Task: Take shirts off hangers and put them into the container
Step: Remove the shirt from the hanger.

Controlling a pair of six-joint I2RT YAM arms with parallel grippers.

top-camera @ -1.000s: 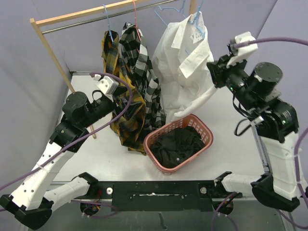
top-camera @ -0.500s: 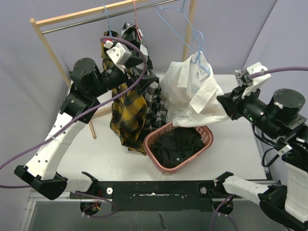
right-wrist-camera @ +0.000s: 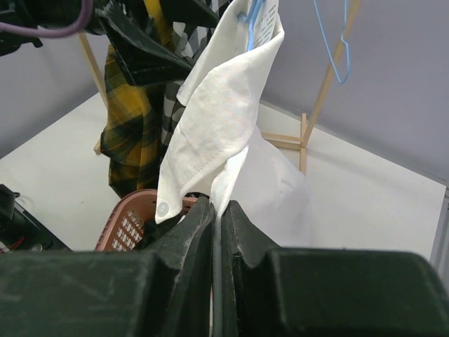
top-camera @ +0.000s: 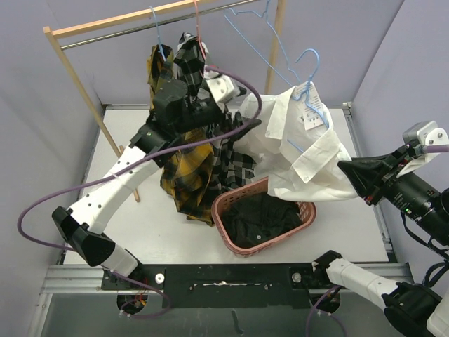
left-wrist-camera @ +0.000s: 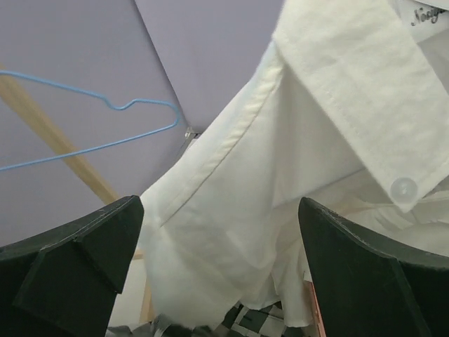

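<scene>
The white shirt [top-camera: 302, 158] hangs on a light blue hanger [top-camera: 313, 98] that is off the rail, over the pink container [top-camera: 223, 226]. My right gripper [top-camera: 349, 175] is shut on the white shirt's front edge [right-wrist-camera: 235, 119], just below the collar. My left gripper [top-camera: 242, 128] is open at the shirt's left side, with white cloth [left-wrist-camera: 231, 210] showing between its fingers [left-wrist-camera: 77, 256]. A black shirt [top-camera: 261, 216] lies in the container. The yellow plaid shirt [top-camera: 181, 172] and the check shirt [top-camera: 233, 163] hang from the rail on a blue hanger [top-camera: 156, 31] and a pink-red hanger [top-camera: 198, 28].
The wooden rack [top-camera: 74, 74] with its metal rail [top-camera: 119, 33] stands at the back. An empty blue hanger [top-camera: 252, 28] hangs on the rail near the right post [top-camera: 279, 28]. The left arm's purple cable [top-camera: 105, 189] loops over the table's left side.
My right gripper has drawn the white shirt and its hanger off the rail, rightward and nearer, over the container. My left arm has swung up and right to the white shirt.
</scene>
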